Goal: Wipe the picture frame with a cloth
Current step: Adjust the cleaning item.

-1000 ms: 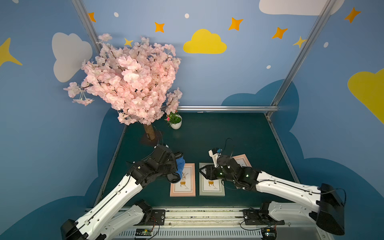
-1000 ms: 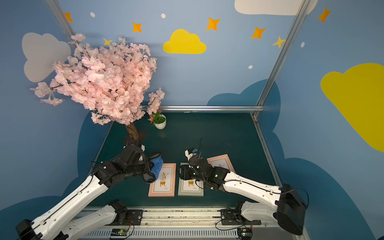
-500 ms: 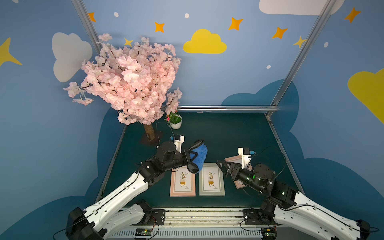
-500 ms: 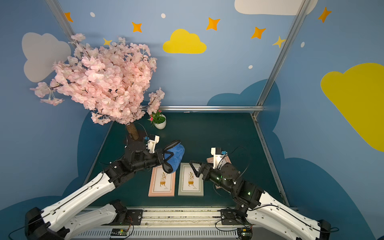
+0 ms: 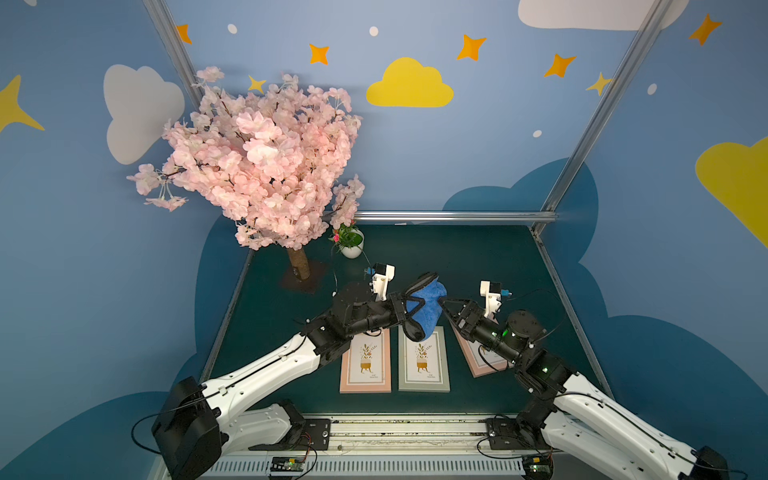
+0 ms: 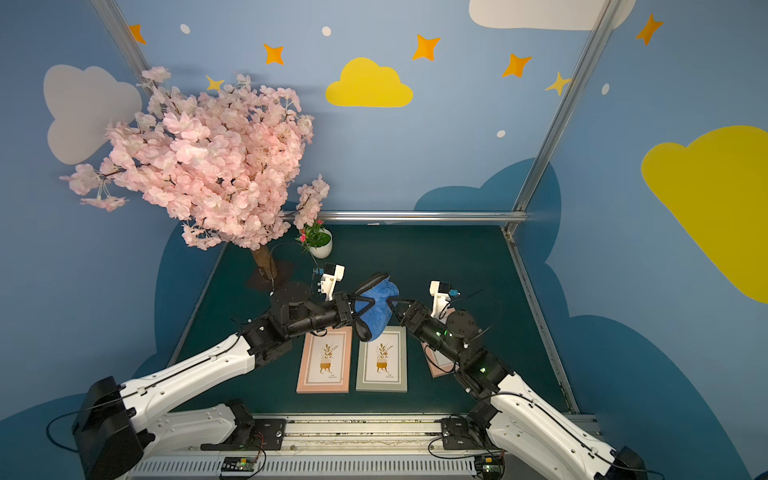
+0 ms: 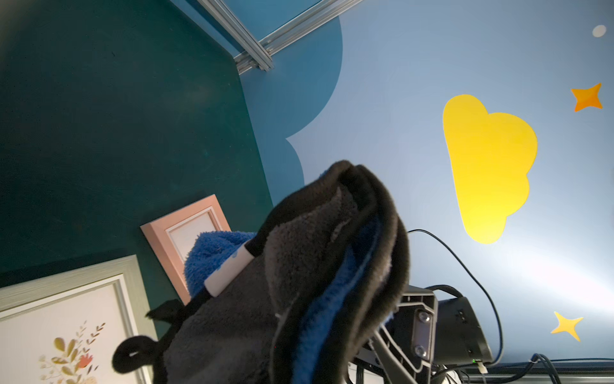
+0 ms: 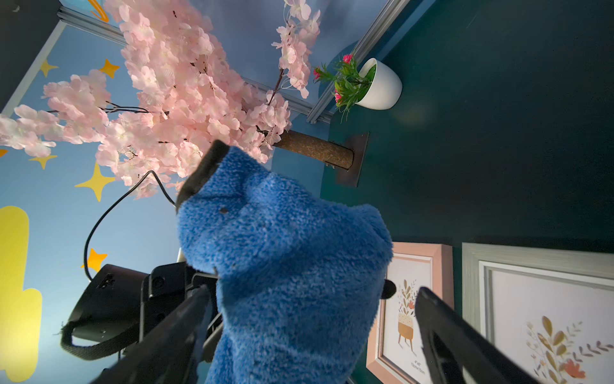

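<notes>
left gripper (image 5: 409, 308) clenched on the cloth (image 5: 430, 307), which hangs bunched in air over the far end of the middle picture frame (image 5: 424, 361); right gripper (image 5: 448, 304), jaws spread wide, sits just right of it and straddles its blue face: likely a handover.

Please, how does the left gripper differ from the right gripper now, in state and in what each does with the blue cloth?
The left gripper is shut on the cloth and holds it in the air; the right gripper is open and grips nothing. The left gripper faces the cloth's dark grey reverse; the right gripper faces its blue side, seen between its jaws in its wrist view. Both are raised above the table.
</notes>
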Controlling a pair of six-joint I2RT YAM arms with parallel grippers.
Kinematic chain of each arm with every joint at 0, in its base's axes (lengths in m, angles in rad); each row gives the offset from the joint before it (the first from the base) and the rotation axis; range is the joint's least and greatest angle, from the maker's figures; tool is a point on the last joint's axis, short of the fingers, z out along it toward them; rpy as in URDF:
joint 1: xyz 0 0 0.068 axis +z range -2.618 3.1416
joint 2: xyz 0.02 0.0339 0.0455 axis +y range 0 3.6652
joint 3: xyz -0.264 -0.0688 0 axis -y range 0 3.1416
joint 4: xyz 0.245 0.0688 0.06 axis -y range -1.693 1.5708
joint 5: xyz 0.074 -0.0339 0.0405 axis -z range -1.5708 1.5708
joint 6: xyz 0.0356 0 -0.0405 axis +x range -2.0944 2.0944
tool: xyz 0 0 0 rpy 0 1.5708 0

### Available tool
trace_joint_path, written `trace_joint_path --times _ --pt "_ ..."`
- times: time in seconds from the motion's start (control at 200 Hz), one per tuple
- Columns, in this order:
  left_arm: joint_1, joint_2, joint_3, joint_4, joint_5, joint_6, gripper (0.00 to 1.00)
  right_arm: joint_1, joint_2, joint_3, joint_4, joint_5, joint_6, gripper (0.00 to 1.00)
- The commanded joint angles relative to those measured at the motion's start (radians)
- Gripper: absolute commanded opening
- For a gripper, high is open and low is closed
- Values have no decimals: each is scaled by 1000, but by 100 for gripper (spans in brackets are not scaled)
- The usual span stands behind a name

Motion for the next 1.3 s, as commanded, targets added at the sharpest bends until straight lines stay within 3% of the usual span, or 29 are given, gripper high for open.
trace_joint_path --times 0.0,0.325,0.506,0.741,0.931,1.016,1.296 --pt "-7 13 14 100 15 -20 3 -20 1 -1 101 -72 50 94" --pt "-21 54 20 136 26 -36 3 -38 46 3 148 -110 82 90" --pt "-22 69 21 131 25 -33 3 -37 64 5 165 -117 82 82" --pt "-25 64 -3 127 0 -42 3 -38 50 3 142 -111 73 57" --pt "-29 67 0 97 -13 -35 3 -39 35 -2 119 -103 57 48" --pt "-30 65 2 77 -22 -31 3 -38 23 1 96 -99 44 39" --pt "-35 56 12 29 -34 -8 20 -38 11 16 36 -98 8 5"
